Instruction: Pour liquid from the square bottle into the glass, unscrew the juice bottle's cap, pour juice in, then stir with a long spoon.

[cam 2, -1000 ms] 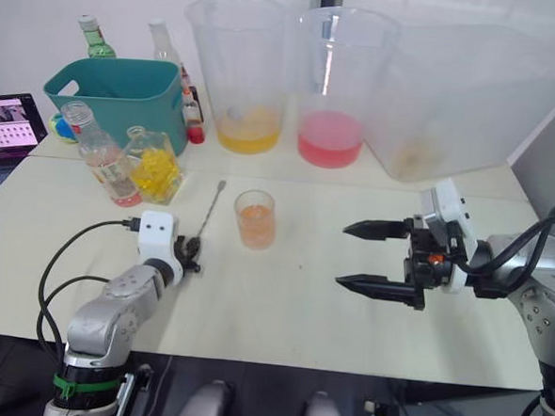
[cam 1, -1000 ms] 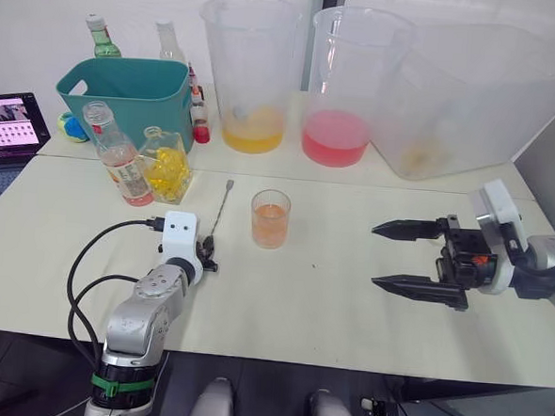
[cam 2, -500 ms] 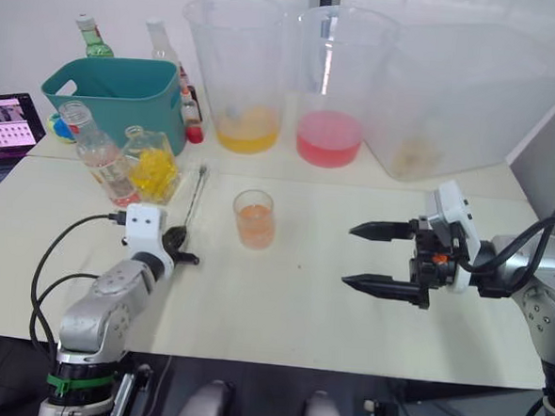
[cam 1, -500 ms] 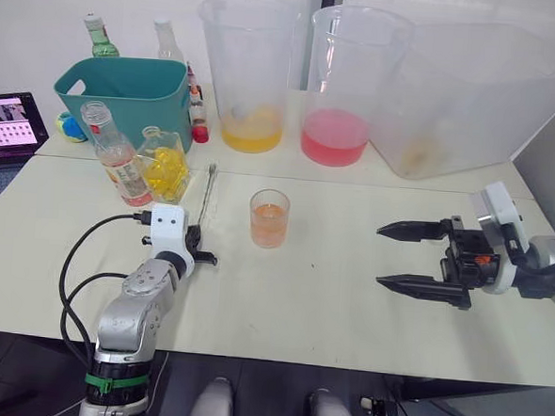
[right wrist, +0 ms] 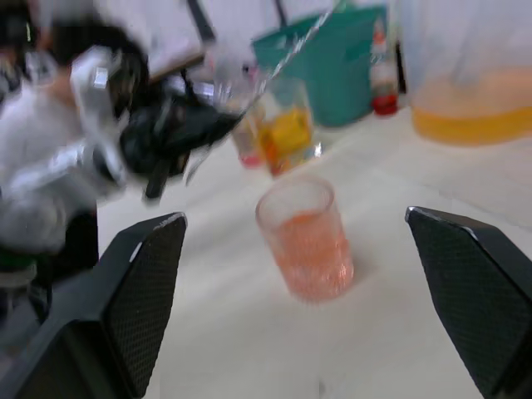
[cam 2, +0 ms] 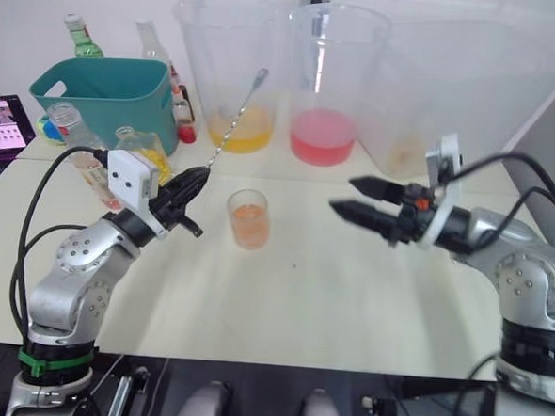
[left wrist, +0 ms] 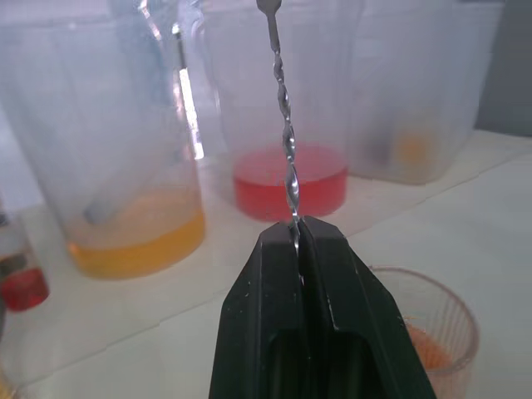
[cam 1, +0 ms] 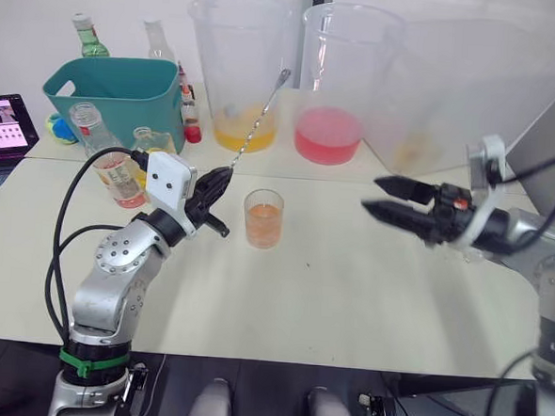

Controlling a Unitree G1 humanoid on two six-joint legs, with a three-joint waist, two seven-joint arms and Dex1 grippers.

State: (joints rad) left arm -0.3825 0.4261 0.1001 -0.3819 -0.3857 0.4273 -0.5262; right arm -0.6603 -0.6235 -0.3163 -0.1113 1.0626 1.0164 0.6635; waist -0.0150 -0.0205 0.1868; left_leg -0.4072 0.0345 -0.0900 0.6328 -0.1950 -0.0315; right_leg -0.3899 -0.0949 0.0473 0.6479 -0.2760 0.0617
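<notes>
The left gripper (cam 1: 219,179) clamps the long spoon (cam 1: 256,124), pointing toward one o'clock. It should hand the spoon to the right gripper. The right gripper (cam 1: 380,197) stands apart.

Silver arms, black cables, white wrist modules

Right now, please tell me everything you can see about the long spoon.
The long spoon is thin silver metal with a twisted stem. The left hand, shut, pinches its lower end, so the spoon is lifted off the table and tilts up and away toward the large beakers. Its free upper tip looks slightly widened. The end inside the black fingers is hidden, so I cannot tell which end carries the bowl. It is not in the glass, which stands just beside the hand.
</notes>
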